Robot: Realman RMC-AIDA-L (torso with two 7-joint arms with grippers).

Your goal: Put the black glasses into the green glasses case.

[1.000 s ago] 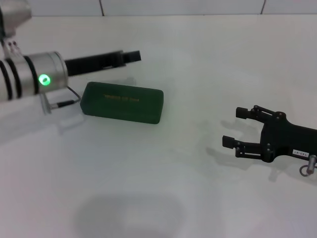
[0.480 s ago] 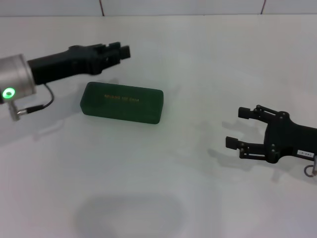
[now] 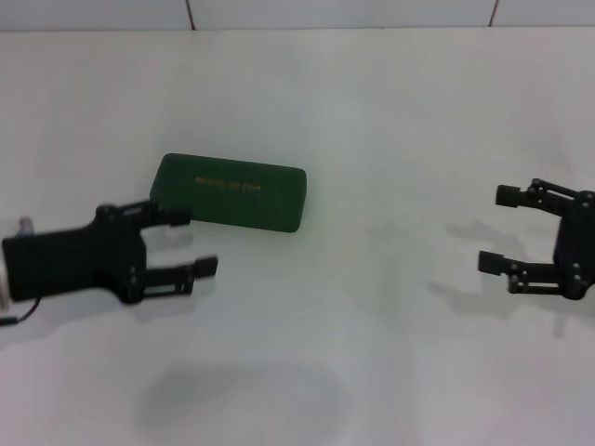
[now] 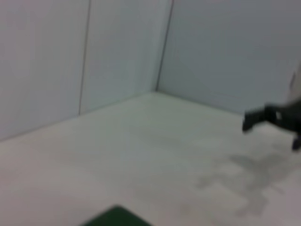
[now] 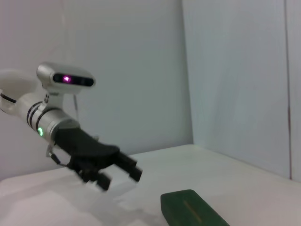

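Observation:
The green glasses case (image 3: 231,192) lies shut on the white table, gold lettering on its lid; it also shows in the right wrist view (image 5: 190,209), and a corner of it in the left wrist view (image 4: 115,217). The black glasses are out of view in every frame. My left gripper (image 3: 191,243) hovers just in front of the case's left end, open and empty, one fingertip near the case's front edge. It also appears in the right wrist view (image 5: 117,173). My right gripper (image 3: 497,229) is far to the right, open and empty, pointing toward the case.
The white tabletop (image 3: 372,111) runs back to a pale wall. A faint shadow patch (image 3: 242,400) lies on the near table. The left wrist view shows the right gripper (image 4: 270,117) far off above the table.
My left arm has swung from behind the case down to its near left side, fingers now spread. My right gripper has drifted to the right, away from the case.

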